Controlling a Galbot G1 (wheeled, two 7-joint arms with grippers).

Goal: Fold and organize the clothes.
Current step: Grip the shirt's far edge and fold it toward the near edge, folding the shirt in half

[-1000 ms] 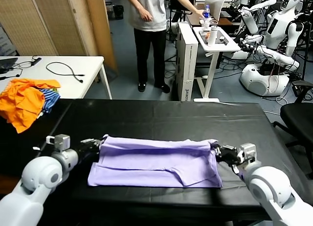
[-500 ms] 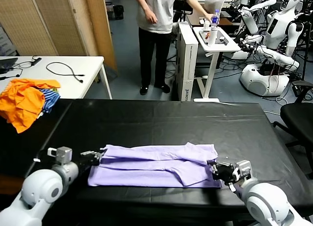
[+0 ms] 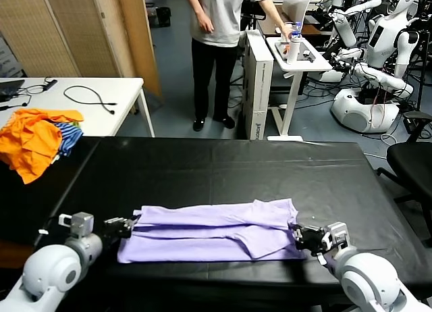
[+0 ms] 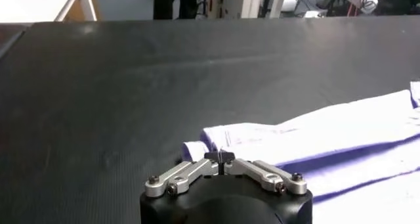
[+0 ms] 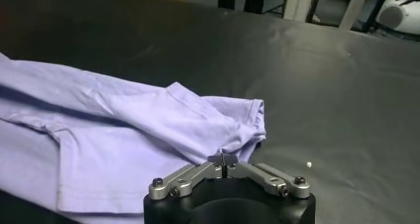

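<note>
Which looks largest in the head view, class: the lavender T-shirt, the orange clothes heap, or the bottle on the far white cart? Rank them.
1. lavender T-shirt
2. orange clothes heap
3. bottle, though it stands far from the camera, so its true size is unsure.

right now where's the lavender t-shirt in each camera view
Head view: lavender T-shirt lies folded into a band across the near part of the black table.
Left wrist view: one end of it lies past the left gripper, running to the frame edge.
Right wrist view: its other end, with a sleeve, lies beyond the right gripper.
Shared landmark: the black table.
</note>
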